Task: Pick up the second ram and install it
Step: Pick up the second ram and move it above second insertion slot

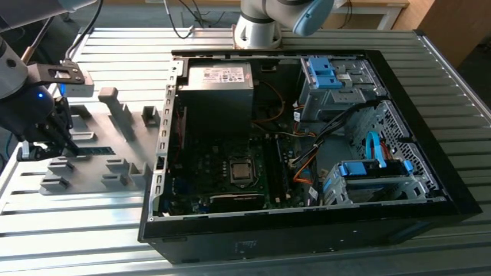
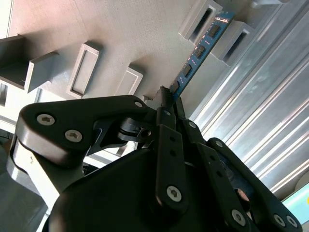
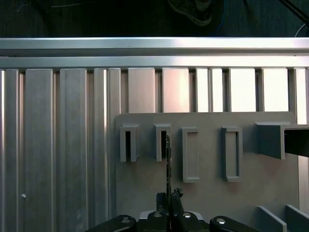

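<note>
Gripper: the gripper point(image 2: 169, 95) is pinching the near end of the ram stick point(image 2: 201, 50), with its fingers pressed on the two flat sides.
Ram: its far end is held up in the air over the grey tray point(image 2: 120, 34), out of the slots.
Place: the tray is lying on the counter point(image 1: 123, 52), toward the edge at the exterior view's left, beside the open computer point(image 1: 452, 190).
Progress: in my judgement the grasp is made and the ram is lifted out; installing is not yet done.
</note>
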{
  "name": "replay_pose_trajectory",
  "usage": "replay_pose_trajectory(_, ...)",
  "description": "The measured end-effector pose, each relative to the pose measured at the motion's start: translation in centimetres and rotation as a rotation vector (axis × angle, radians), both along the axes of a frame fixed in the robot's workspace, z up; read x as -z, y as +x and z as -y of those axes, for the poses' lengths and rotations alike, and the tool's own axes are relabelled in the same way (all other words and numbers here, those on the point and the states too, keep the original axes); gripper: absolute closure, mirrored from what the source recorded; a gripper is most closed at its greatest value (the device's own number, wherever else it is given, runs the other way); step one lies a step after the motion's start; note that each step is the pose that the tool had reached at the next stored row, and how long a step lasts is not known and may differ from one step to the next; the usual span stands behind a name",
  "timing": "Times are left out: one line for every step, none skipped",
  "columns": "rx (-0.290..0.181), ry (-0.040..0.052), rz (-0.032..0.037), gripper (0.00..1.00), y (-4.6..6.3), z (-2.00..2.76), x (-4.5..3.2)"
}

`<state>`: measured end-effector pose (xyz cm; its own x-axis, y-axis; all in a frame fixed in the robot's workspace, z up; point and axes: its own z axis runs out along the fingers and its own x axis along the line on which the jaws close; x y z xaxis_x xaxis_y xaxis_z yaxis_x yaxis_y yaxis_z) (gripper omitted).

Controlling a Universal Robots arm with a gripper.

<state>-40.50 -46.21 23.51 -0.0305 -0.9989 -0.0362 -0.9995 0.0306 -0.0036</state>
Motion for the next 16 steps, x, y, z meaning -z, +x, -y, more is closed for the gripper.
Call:
replay_pose_trajectory(0.000, 0.0000, 0.0000, 0.86, 0.00, 0.00, 0.00)
replay_pose_trajectory(0.000, 0.0000, 0.0000, 0.86, 0.00, 0.00, 0.00)
replay_pose_trajectory(0.000, 0.0000, 0.0000, 0.86, 0.00, 0.00, 0.00)
replay_pose_trajectory(0.000, 0.0001, 0.0001, 0.86, 0.00, 0.00, -0.02)
replay_pose_trajectory(0.000, -0.0002, -0.0003, 0.86, 0.00, 0.00, -0.08)
replay_pose_trajectory(0.000, -0.0002, -0.0003, 0.86, -0.01, 0.00, -0.15)
replay_pose_trajectory(0.000, -0.0001, -0.0001, 0.86, 0.00, 0.00, -0.23)
replay_pose_trajectory(0.000, -0.0001, -0.0001, 0.86, 0.00, 0.00, -0.34)
replay_pose_trajectory(0.000, 0.0000, -0.0001, 0.86, 0.00, 0.00, -0.45)
replay_pose_trajectory(0.000, 0.0000, -0.0001, 0.86, 0.00, 0.00, -0.54)
replay_pose_trajectory(0.000, 0.0000, 0.0000, 0.86, 0.00, 0.00, -0.62)
replay_pose_trajectory(0.000, 0.0000, -0.0001, 0.86, 0.00, 0.00, -0.70)
replay_pose_trajectory(0.000, 0.0001, 0.0000, 0.86, 0.00, 0.00, -0.77)
replay_pose_trajectory(0.000, 0.0000, 0.0000, 0.86, 0.00, 0.00, -0.84)
replay_pose_trajectory(0.000, 0.0000, 0.0000, 0.86, 0.00, 0.00, -0.91)
replay_pose_trajectory(0.000, 0.0000, 0.0000, 0.86, 0.00, 0.00, -0.98)
